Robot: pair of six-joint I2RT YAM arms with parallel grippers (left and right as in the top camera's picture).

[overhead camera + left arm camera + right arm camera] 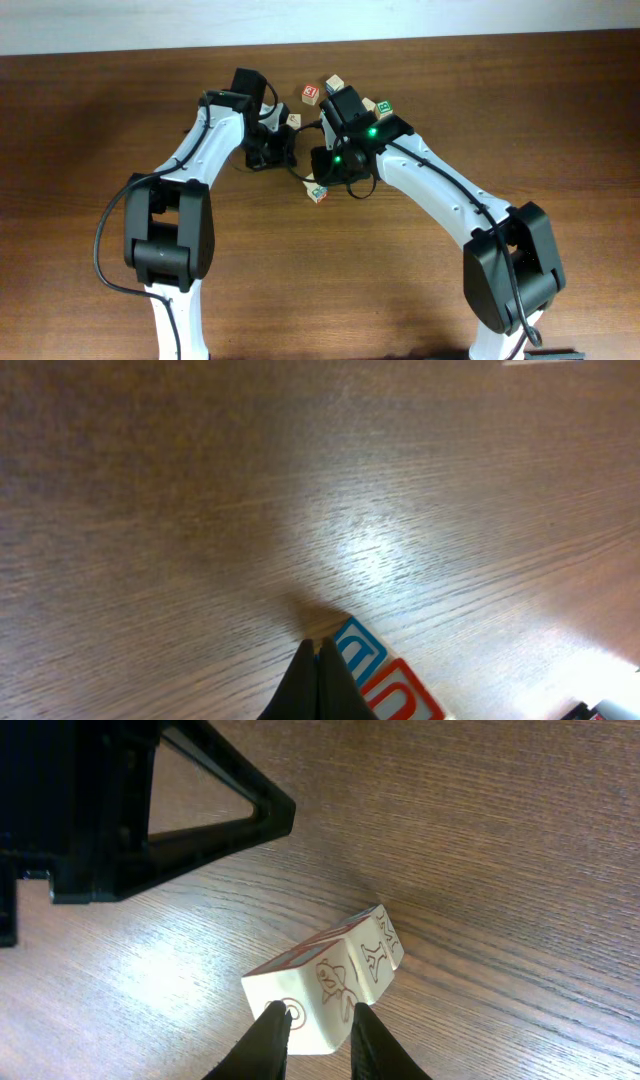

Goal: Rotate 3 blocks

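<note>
Blocks: small wooden lettered cubes, lying loose on the brown wooden desk (pixel 90 110) and clustering at mid-desk between the two arms

Left arm (pixel 205 140): white and black, reaching in from the near edge toward the cluster

Left gripper (pixel 317 652): jaws pressing fully together and holding nothing. The joined tips are pointing down at the desk, just beside a corner of the blue-lettered block; contact cannot be told

Blue-lettered block (pixel 357 648): lying flat on the desk with its blue letter facing sideways, just right of the left gripper's tips

Red-lettered block (pixel 405 698): stacked on top of the blue-lettered block, red letter facing sideways, partly cut off by the lower edge of the left wrist view

Near cube (pixel 318 192): stacked with another cube at the front of the cluster, close under the right arm's wrist; its marking is too small to read

Cream block (pixel 320 985): pale faces carrying red line drawings and a red-edged face on top, resting askew on top of another block, its near lower edge sitting right at the right gripper's tips

Right gripper (pixel 318 1012): jaws standing narrowly parted and clasping nothing that can be made out. Whether the tips are touching the cream block cannot be told

Green-lettered cube (pixel 383 107): lying at the far right of the cluster, beside the right arm

Right arm (pixel 440 190): white and black, two green lights glowing near its wrist, reaching in from the near right
</note>
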